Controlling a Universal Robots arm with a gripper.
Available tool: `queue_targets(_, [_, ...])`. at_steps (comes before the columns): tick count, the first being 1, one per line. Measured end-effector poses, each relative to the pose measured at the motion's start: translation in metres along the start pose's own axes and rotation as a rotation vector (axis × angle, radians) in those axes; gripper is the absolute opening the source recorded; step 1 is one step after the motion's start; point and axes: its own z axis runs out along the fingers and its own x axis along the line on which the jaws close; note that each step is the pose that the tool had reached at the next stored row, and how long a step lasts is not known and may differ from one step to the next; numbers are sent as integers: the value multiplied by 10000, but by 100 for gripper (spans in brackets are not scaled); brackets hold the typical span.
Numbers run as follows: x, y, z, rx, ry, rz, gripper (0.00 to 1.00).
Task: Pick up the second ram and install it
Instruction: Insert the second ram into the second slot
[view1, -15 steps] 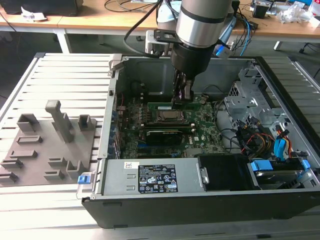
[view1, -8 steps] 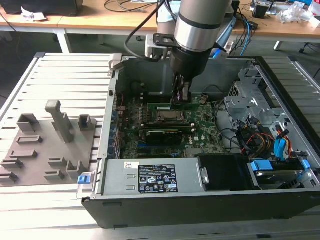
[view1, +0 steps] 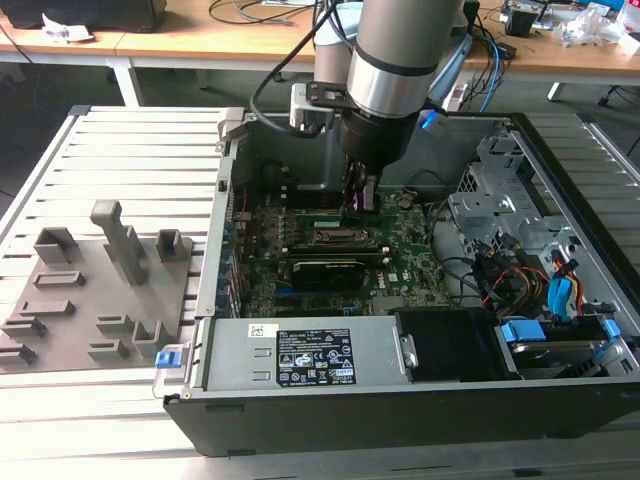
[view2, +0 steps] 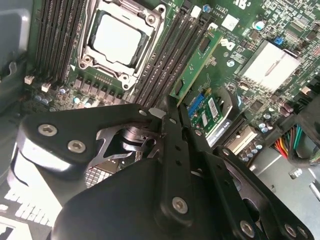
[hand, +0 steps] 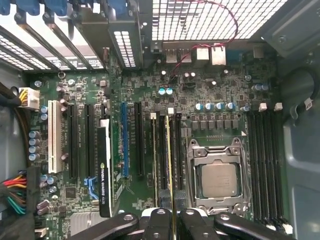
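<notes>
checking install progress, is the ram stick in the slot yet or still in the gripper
Still in the gripper, shut on the ram stick. The stick stands on edge along the slots beside the CPU socket; whether it is fully seated, cannot tell.

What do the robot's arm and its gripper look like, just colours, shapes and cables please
In the exterior view the arm is a thick silver-grey cylinder ringed by a black band, narrowing to a darker wrist. Black cables loop beside it, near a blue fitting. In the second wrist view the gripper is built of matte black linkage plates joined by round silver screws, with bare metal parts behind them.
</notes>
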Motion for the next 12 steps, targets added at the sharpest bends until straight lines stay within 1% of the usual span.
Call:
queue_targets(1, [1,-1,18,0,0,0,13])
queue_targets(6, [4,-9,164,0,-1,4,13])
queue_targets(7, [4,17,188,0,-7,0,13])
queue_targets(8, [4,36,202,-4,-58,-4,13])
queue_targets(9, [2,40,211,-12,-248,-19,13])
queue_targets(10, [2,40,257,-15,-305,-25,13])
queue_targets(12, [-32,35,352,-15,-292,-23,13])
